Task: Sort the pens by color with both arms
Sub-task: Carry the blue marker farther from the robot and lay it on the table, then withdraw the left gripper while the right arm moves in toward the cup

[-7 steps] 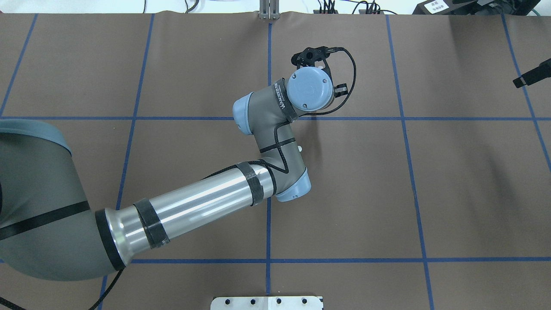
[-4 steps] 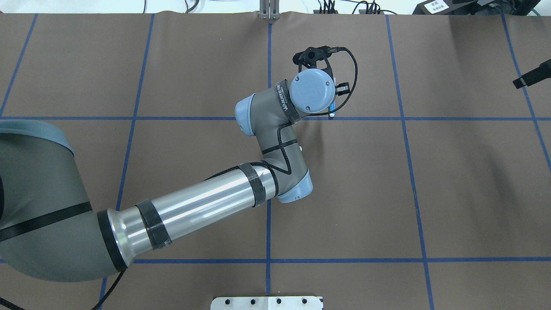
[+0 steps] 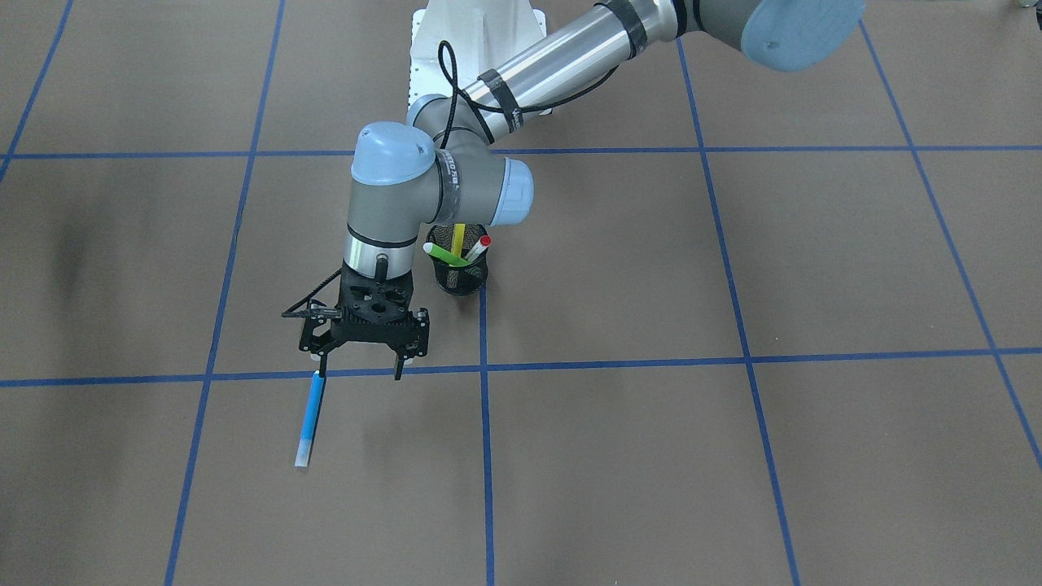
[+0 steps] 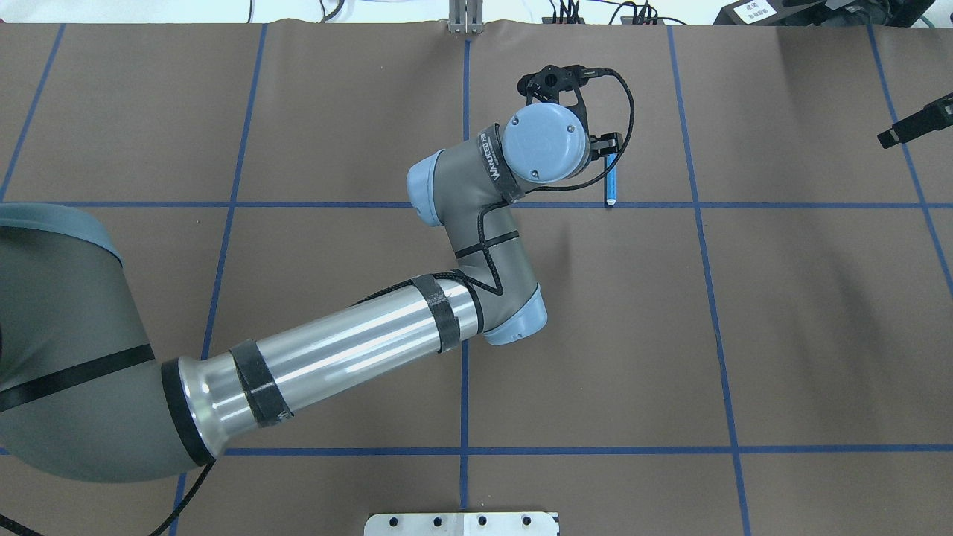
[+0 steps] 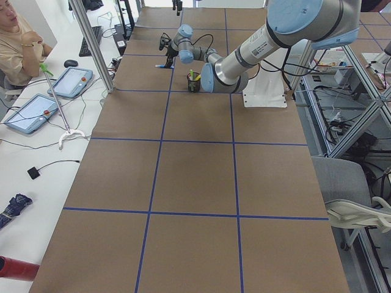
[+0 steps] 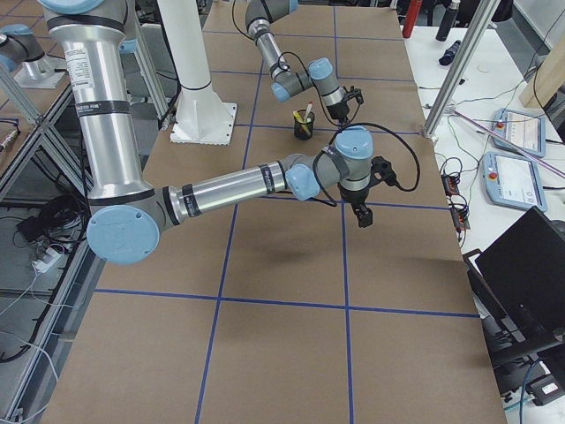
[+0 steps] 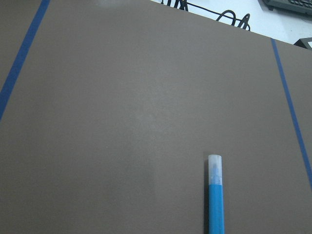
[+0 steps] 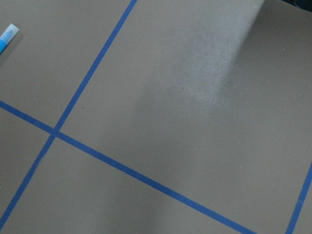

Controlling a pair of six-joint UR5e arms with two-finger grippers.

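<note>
From across the surface [image 3: 733,456] we look steeply down, facing the robot's base [image 3: 472,32] at the top. From behind its shoulders we look forward and down on the same blue grid [image 4: 465,372]. Two side cameras look along the surface from its ends. Both wrist cameras sit close above it, sharing the blue pen [image 7: 217,204] with the front and overhead views.
</note>
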